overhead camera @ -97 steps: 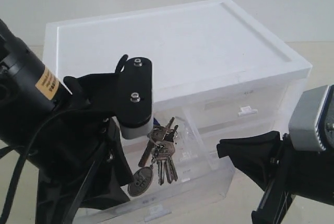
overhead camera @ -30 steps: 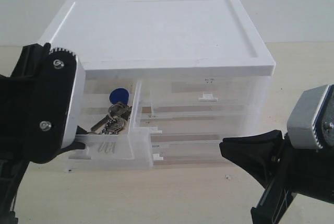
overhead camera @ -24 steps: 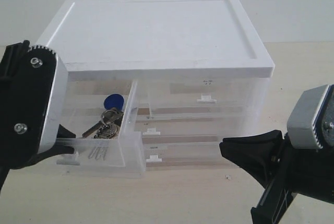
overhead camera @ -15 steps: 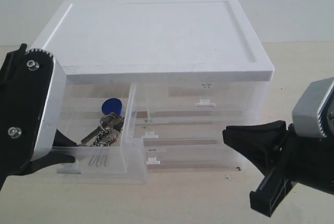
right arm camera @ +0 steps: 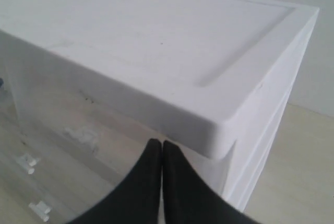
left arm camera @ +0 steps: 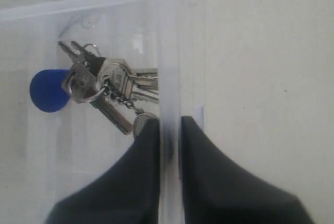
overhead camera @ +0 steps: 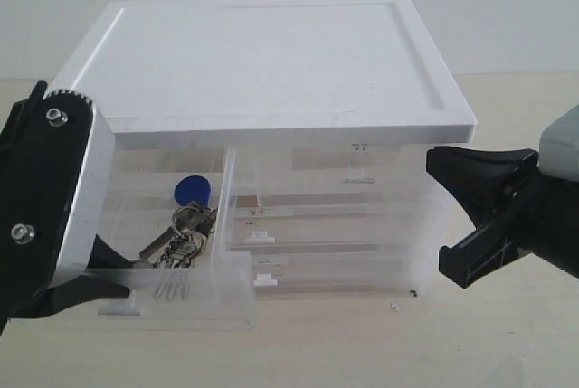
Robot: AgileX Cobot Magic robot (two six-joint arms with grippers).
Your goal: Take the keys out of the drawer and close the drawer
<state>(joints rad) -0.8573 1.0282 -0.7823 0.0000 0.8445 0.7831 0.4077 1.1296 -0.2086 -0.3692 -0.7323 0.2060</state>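
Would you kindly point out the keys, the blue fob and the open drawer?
keys (left arm camera: 114, 77), left wrist view, on the silver key heads.
blue fob (left arm camera: 47, 91), left wrist view, on its middle.
drawer (overhead camera: 220, 286), exterior view, on its clear front wall.

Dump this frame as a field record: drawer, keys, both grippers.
drawer: pulled out of the cabinet, open
keys: lying inside the drawer, blue fob toward the back, not gripped
left gripper: shut on the drawer's front wall, one finger inside, one outside
right gripper: shut, empty, near the cabinet's top corner
task state: keys not yet out, drawer not yet closed
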